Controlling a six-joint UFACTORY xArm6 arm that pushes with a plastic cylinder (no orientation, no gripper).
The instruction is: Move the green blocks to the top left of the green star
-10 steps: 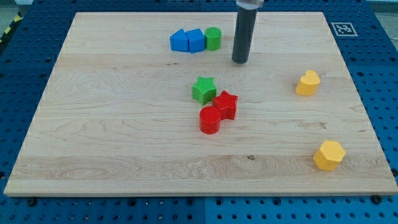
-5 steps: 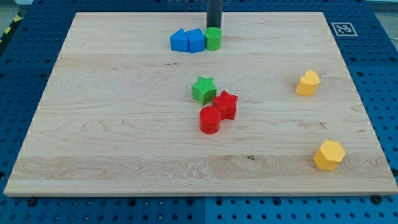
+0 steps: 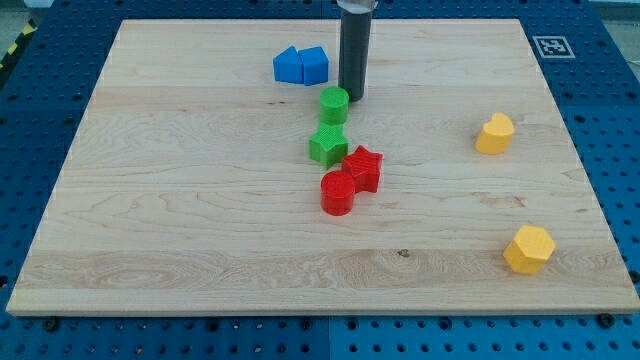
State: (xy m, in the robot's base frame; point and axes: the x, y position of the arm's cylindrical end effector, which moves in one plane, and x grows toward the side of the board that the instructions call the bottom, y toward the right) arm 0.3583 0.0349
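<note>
Green cylinder [image 3: 334, 104] sits just above the green star [image 3: 327, 143], apparently touching it, our tip [image 3: 351, 96] at its upper right with no fingers to report; pushing further risks shoving the star into the red blocks [image 3: 350, 180].

My only visible part is a straight, smooth, dark grey cylindrical rod with a slightly wider, lighter grey collar where it leaves the view's top, narrowing to nothing fancier than my tip [image 3: 351, 96], a blunt flat end.
</note>
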